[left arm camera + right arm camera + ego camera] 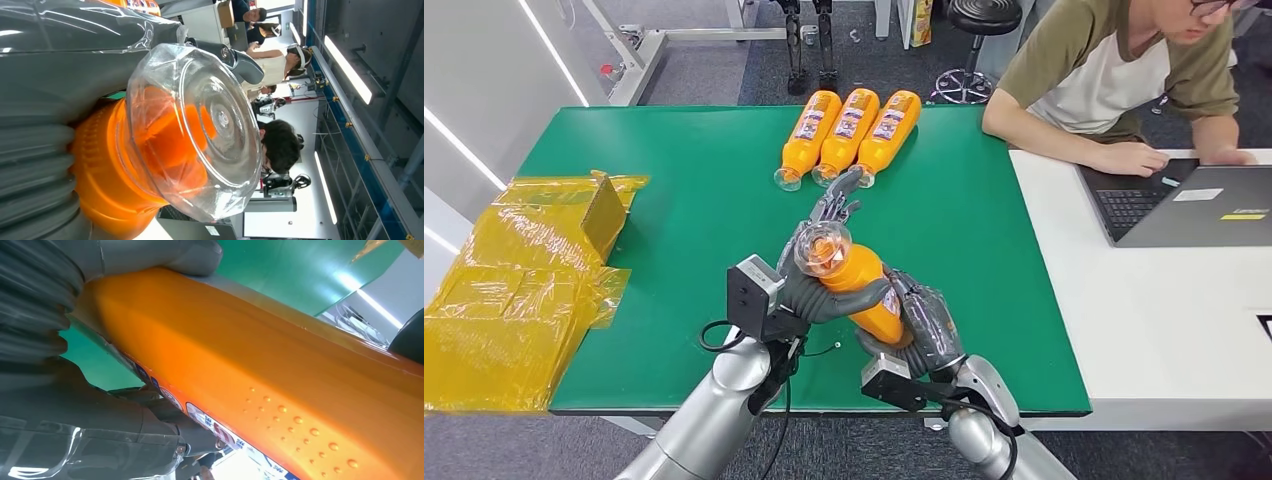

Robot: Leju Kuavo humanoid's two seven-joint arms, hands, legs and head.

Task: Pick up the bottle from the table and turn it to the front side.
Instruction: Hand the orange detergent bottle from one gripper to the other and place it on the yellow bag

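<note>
An orange bottle [860, 284] with a clear faceted cap is lifted above the green table [674, 190], cap tilted up toward me. My left hand [809, 285] is open around its neck end, and my right hand [921, 325] holds its lower body. The cap [200, 130] looms large in the left wrist view, with my left hand [45, 100] behind it. In the right wrist view the orange body [260, 370] runs across, its label edge [220, 432] partly showing, with my right hand [90, 430] wrapped around it.
Three more orange bottles [849, 132] lie side by side at the far middle of the table. Crumpled yellow wrap and a box [524, 280] cover the left edge. A person [1124, 80] works at a laptop [1189, 205] on the white table at right.
</note>
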